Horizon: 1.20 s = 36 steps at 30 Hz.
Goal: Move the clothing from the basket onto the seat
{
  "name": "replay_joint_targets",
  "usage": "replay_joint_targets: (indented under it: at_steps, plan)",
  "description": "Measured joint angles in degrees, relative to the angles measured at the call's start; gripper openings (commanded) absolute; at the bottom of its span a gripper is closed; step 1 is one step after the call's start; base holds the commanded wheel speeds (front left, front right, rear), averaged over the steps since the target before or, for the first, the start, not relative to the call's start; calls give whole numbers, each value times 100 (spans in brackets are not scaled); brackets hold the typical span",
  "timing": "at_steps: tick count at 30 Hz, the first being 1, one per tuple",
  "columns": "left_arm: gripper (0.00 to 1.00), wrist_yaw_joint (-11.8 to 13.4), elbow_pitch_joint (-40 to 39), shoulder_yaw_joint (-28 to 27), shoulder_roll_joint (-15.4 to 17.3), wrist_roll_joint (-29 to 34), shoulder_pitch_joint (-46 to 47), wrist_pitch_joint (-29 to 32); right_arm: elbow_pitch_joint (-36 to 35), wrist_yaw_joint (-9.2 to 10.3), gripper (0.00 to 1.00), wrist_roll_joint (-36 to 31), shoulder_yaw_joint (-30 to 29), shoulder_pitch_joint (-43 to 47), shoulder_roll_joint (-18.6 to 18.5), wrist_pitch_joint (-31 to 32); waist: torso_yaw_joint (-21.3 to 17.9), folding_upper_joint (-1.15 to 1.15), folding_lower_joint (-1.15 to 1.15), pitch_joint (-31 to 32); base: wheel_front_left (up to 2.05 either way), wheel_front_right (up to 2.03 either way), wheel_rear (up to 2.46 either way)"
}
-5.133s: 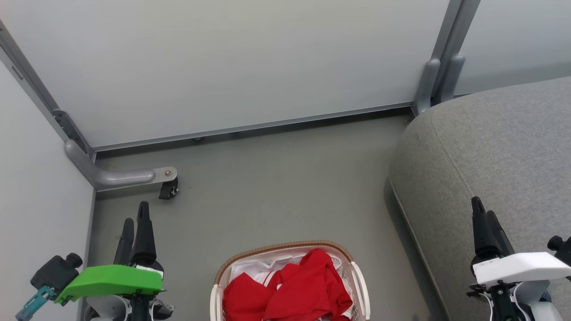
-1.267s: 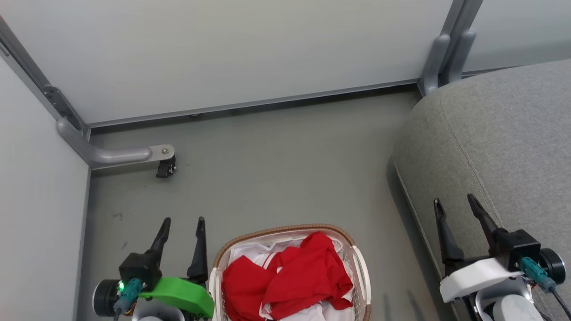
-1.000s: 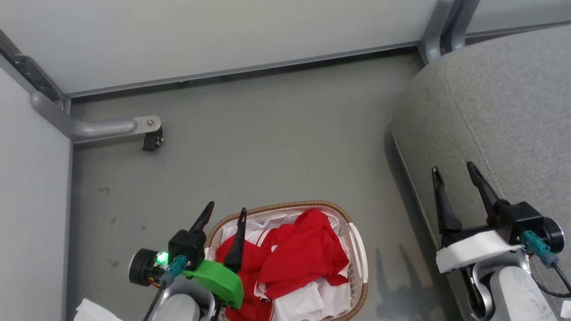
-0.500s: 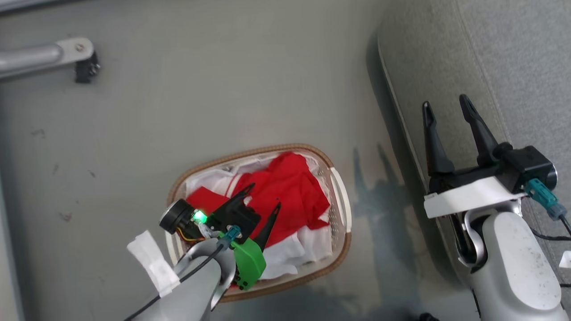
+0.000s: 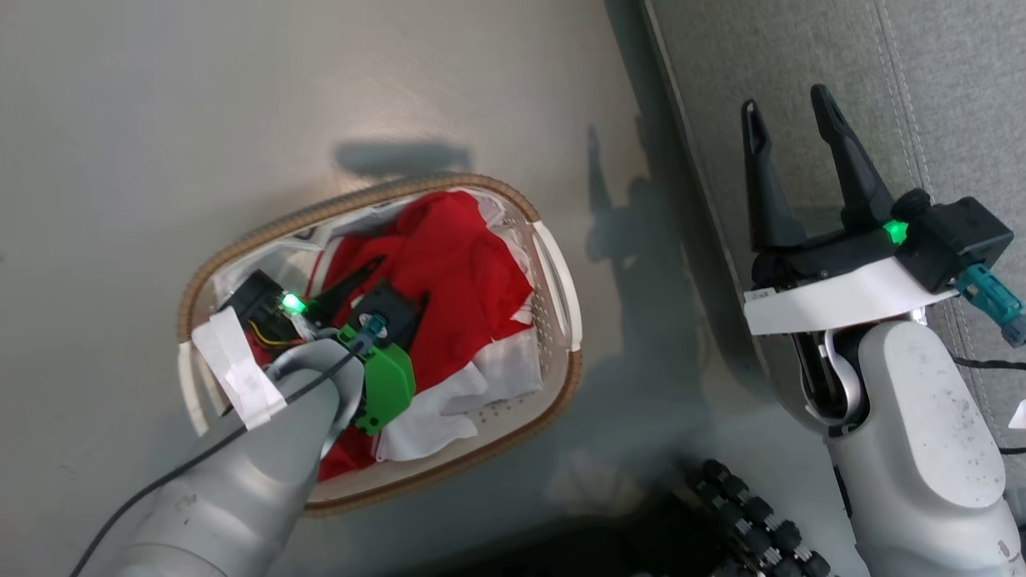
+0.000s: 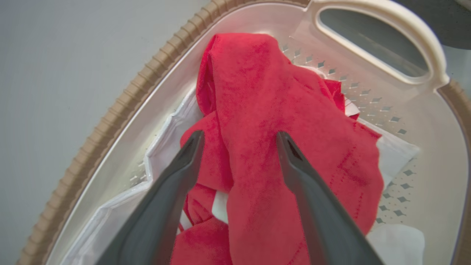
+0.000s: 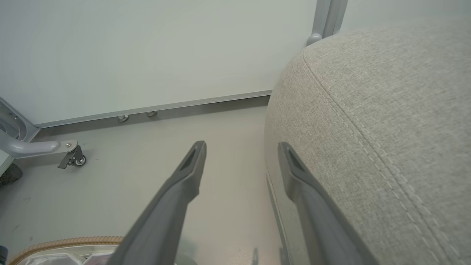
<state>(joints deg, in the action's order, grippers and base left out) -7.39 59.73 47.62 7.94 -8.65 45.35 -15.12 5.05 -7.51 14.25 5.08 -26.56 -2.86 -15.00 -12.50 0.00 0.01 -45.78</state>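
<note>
Jaws of the left gripper [image 6: 238, 139] are spread, straddling a ridge of bright red fabric clothing [image 6: 279, 110] in the oval white perforated plastic basket [image 6: 434, 154]; those of the right gripper [image 5: 785, 104] gape empty beside the large grey woven-fabric seat [image 5: 946, 96]. A shallow pinch could slip off, or snag the white garment [image 6: 162, 162] and drag it along. One basket, one seat, seemingly two garments.

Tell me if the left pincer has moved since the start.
Yes: from outside the laundry basket, on its left, the left pincer came inside it, open over the red garment.
</note>
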Motion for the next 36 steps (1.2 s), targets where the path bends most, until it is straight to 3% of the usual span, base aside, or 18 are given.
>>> replay_joint_targets:
  at_steps: [8, 9, 10, 12, 13, 14, 26, 36]
  plan:
    - [100, 31, 517, -78, -105, -100, 408, 0, -92, 0, 100, 74, 35, -154, 1, 0, -390, 0, 0, -599, 0, 0, 0]
    - [91, 31, 544, -63, -122, -122, 408, -1, -97, 0, 100, 74, 37, -163, 2, 0, -431, 0, 0, -648, 0, 0, 0]
    - [62, 29, 558, -53, -135, -137, 410, 0, -99, 0, 100, 74, 41, -169, 2, 0, -461, 0, 0, -681, 0, 0, 0]
    - [22, 26, 563, -18, -169, -164, 417, 0, -99, 0, 100, 74, 45, -170, 2, 0, -519, 0, 0, -744, 0, 0, 0]
    - [5, 25, 546, -10, -178, -192, 417, 0, -99, 0, 100, 74, 46, -170, 2, 0, -534, 0, 0, -759, 0, 0, 0]
    - [0, 24, 509, -10, -183, -209, 417, 0, -94, 0, 100, 73, 47, -170, 2, 0, -543, 0, 0, -765, 0, 0, 0]
    - [0, 7, -220, 13, -222, -469, 26, 0, 86, 0, 100, -189, -12, -106, 7, 0, -376, 0, -1, -320, 0, 0, 0]
    - [0, 7, -1338, 12, -177, -637, -666, 0, 337, 0, 100, -652, -156, 389, 12, 0, -118, 0, -1, 566, 0, 0, 0]
